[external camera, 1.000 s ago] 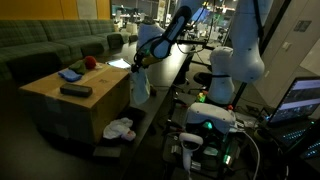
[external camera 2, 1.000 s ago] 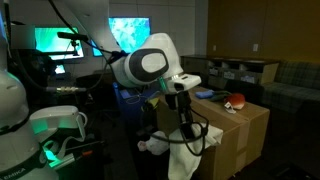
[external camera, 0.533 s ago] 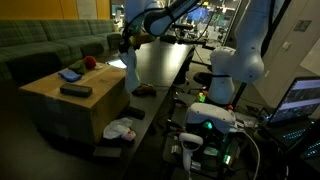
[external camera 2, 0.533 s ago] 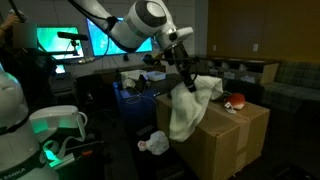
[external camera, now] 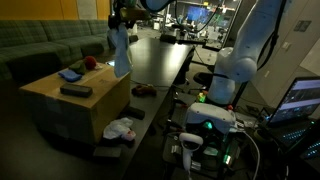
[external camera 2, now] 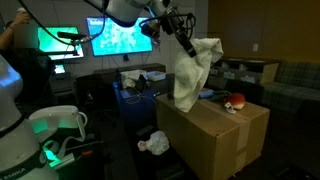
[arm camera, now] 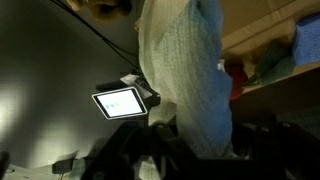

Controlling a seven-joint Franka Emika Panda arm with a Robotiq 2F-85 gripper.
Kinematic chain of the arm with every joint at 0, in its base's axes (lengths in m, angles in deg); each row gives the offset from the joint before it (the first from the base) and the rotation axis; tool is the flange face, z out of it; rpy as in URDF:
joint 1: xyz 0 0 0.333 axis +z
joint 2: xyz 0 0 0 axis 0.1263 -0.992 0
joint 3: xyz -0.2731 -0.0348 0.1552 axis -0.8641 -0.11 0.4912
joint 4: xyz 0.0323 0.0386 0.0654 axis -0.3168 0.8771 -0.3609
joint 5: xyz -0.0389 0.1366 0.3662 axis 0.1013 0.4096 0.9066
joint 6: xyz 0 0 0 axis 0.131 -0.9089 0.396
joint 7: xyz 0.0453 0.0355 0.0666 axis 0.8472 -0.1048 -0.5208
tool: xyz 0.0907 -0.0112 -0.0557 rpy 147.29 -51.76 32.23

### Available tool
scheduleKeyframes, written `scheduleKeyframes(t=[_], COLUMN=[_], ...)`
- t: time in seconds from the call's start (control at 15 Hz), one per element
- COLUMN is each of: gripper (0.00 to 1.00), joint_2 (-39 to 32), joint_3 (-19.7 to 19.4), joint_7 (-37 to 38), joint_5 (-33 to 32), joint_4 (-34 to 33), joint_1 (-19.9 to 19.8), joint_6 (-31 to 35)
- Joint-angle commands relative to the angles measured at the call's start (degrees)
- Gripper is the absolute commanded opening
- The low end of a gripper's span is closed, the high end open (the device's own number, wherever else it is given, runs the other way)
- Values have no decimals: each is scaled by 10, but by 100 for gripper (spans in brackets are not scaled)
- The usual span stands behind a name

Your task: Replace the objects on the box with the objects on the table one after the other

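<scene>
Above the box (external camera 2: 215, 130), the gripper (external camera 2: 186, 42), jaws tight on a pale cloth (external camera 2: 190, 78).

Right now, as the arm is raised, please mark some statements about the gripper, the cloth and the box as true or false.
1. The gripper is shut on a pale cloth. True.
2. The pale cloth lies flat on the box. False: it hangs in the air from the gripper.
3. A red object sits on the box. True.
4. Nothing else is on the box top. False: a blue item and a flat black item lie there too.
</scene>
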Motion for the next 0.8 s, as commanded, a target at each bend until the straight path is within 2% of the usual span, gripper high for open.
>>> scheduleKeyframes(t=[0.0,0.27,0.73], gripper=[5,5,5], joint_2=[-26,-76,-199], joint_3=[54,70,55], joint_7=[9,10,-10], joint_5=[4,0,18], joint_4=[-45,-70,-111], joint_1=[-54,-79,-79], joint_6=[2,21,88])
